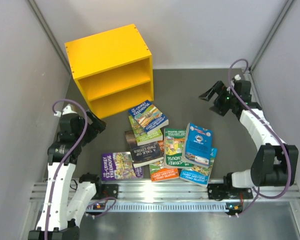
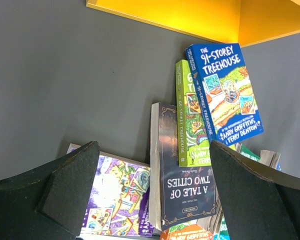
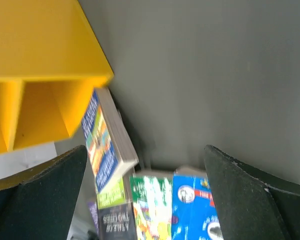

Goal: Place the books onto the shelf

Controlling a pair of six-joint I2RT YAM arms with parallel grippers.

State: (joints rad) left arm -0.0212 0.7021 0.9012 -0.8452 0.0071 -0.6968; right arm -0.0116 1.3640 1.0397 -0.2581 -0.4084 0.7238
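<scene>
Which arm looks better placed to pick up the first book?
Probably the left: the left gripper, open, hangs close beside the books, aimed at the dark book. The right gripper, open too, sits farther from the pile.

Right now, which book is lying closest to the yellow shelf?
The blue 91-Storey Treehouse, stacked on a green one; the rest lie farther from the shelf.

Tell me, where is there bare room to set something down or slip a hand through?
Bare table lies right of the shelf, out to the right gripper, and in a strip between the left gripper and the books. Both shelf compartments look empty. The books overlap in the middle, nearly reaching the shelf.
</scene>
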